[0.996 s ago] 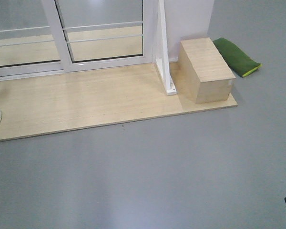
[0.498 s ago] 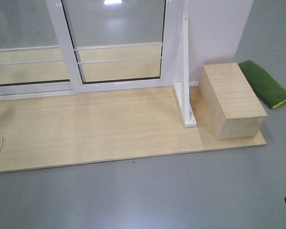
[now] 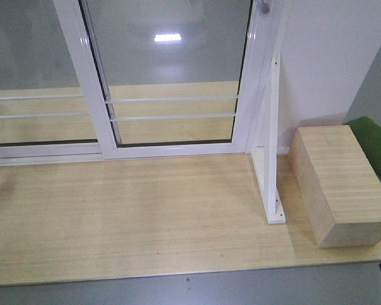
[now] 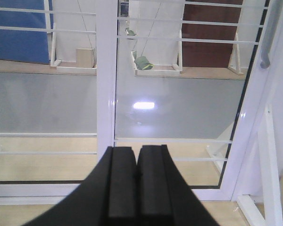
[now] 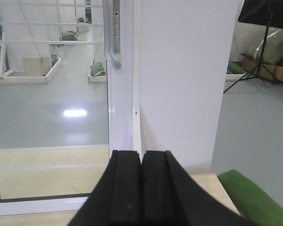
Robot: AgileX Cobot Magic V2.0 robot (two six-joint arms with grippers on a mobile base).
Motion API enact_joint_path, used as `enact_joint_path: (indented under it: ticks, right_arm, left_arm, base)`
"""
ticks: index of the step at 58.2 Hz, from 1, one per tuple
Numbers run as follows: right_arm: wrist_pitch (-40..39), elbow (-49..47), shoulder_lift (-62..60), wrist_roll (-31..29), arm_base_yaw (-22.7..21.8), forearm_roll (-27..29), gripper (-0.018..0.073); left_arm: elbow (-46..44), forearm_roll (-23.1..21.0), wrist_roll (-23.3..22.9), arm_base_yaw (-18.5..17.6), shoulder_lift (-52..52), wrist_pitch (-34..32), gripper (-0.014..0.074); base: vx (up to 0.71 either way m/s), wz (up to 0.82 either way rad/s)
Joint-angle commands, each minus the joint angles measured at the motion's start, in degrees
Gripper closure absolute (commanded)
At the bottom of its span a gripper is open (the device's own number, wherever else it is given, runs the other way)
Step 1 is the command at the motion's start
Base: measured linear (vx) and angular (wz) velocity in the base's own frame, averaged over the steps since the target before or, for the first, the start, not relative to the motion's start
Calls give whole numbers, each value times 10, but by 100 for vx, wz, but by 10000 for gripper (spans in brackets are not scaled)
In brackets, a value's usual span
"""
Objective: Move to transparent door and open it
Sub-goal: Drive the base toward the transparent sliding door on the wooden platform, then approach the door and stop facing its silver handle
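Note:
The transparent door [image 3: 178, 101] is a clear glass panel in a glossy white frame with paired thin white bars, standing at the back of a wooden platform. Only the lower tip of its grey curved handle [image 3: 262, 6] shows at the top of the front view. In the left wrist view the door [image 4: 179, 94] fills the right half, with the handle [image 4: 269, 37] at the upper right. The right wrist view shows the handle [image 5: 114, 33] on the door's stile, above and left of my right gripper [image 5: 142, 153], which is shut and holds nothing. My left gripper [image 4: 137, 149] is also shut and holds nothing. Both are still some way from the door.
A second barred glass panel [image 3: 32, 76] without a handle stands to the left. A white angled bracket post [image 3: 271, 159] and a wooden box [image 3: 343, 184] sit right of the door on the platform [image 3: 146, 210]. There is a green cushion [image 3: 378, 146], a white wall panel [image 5: 188, 80] and a tripod stand [image 5: 266, 47].
The front view has closed in on the door: the door, platform and box look larger and lower, and the grey floor in front has nearly left the frame.

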Motion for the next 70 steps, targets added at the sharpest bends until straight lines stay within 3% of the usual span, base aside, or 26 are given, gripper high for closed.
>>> enact_joint_path:
  ticks: [1, 70]
  right_arm:
    - [-46, 2, -7, 0, -2, -2, 562]
    - [-46, 2, -7, 0, -2, -2, 562]
  left_arm:
    - [4, -1, -1, -1, -9, -48, 594]
    - [4, -1, -1, -1, -9, -48, 594]
  base:
    - [51, 5]
    - [33, 3]
